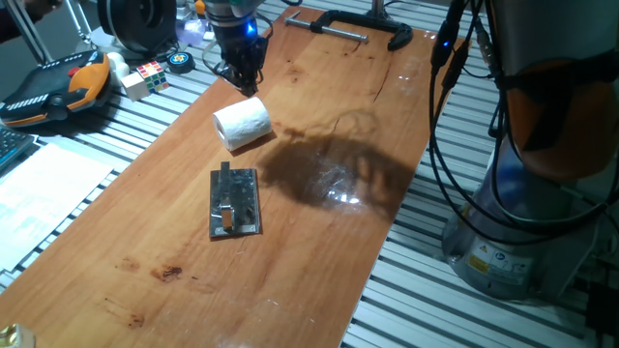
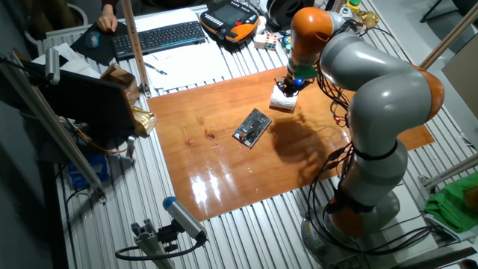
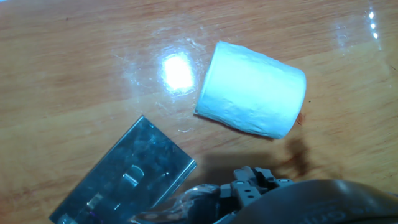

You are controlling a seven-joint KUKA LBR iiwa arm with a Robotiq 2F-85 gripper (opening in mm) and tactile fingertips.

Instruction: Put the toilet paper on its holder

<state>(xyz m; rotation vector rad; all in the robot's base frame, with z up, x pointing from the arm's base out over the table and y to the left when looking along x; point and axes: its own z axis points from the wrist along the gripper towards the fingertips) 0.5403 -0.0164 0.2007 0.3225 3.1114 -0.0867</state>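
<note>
in the foreground of one fixed view, the holder (image 1: 235, 203), a flat grey metal plate with an orange-brown bit at its near end and a short peg toward its far end, lies flat on the wooden table (image 1: 319, 251). just beyond it, apart from the plate, the toilet paper (image 1: 242, 123) rests on its side on the wood, its long axis running roughly along the board.

my gripper (image 1: 242, 79) hangs right behind the roll, pointed down, fingertips close above the roll's far edge; whether they touch it i cannot tell, and whether my fingers are spread or closed i cannot tell either, since they read only as a dark cluster under a blue light.

from my hand view, the toilet paper (image 3: 252, 90) lies white and whole near the middle of the frame, the holder (image 3: 124, 180) at the lower left with a gap of bare wood between them, and part of my own dark hardware fills the bottom edge.

farther back in the fixed view, a black clamp (image 1: 358, 29) sits at the table's far end. off the board to the left lie a colour cube (image 1: 147, 77) and an orange and black handheld pendant (image 1: 58, 87).

the other fixed view shows my grey and orange arm (image 2: 373, 97) arched over the table, the gripper (image 2: 290, 84) down at the toilet paper (image 2: 282, 100), the holder (image 2: 252, 128) nearby.
</note>
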